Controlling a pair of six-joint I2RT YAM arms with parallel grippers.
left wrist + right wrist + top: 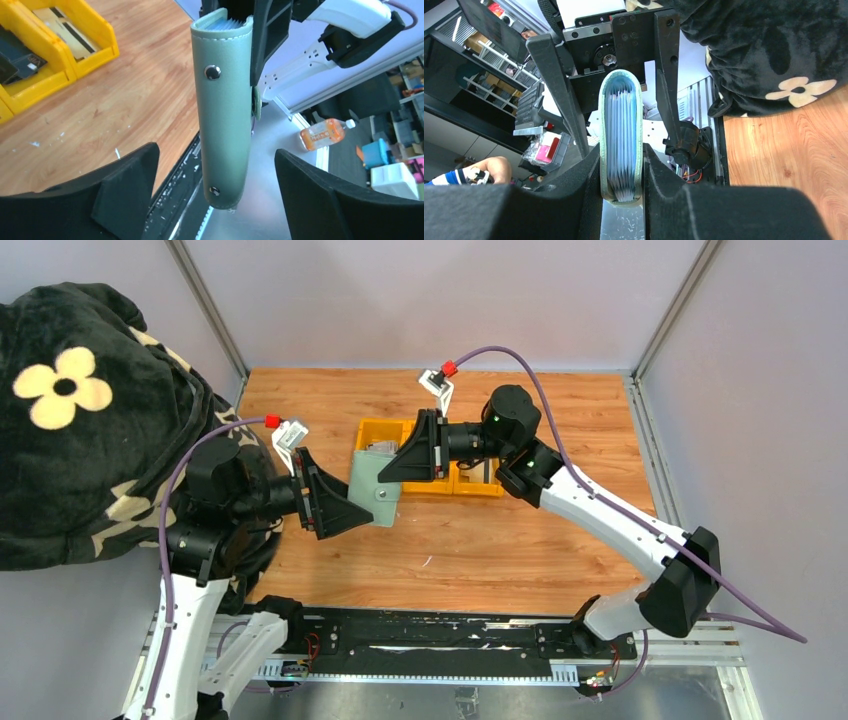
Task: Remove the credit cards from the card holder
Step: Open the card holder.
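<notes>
Yellow tray on wooden table

Holder: from above, the left pincer covers its near corner and the right pincer its far edge.
Pockets: seen edge-on, so cards inside or not, can't tell.
Tray: cut off by the left wrist view's top and left edges.
Cards: lying in the tray, clipped there too, print unreadable.
Left fingers: they run off the bottom edge.

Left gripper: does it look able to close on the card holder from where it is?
Probably yes. The card holder sits between the fingers of the open left gripper, with nothing else in that gap. The right gripper clamps its far end, which should steady it.
</notes>
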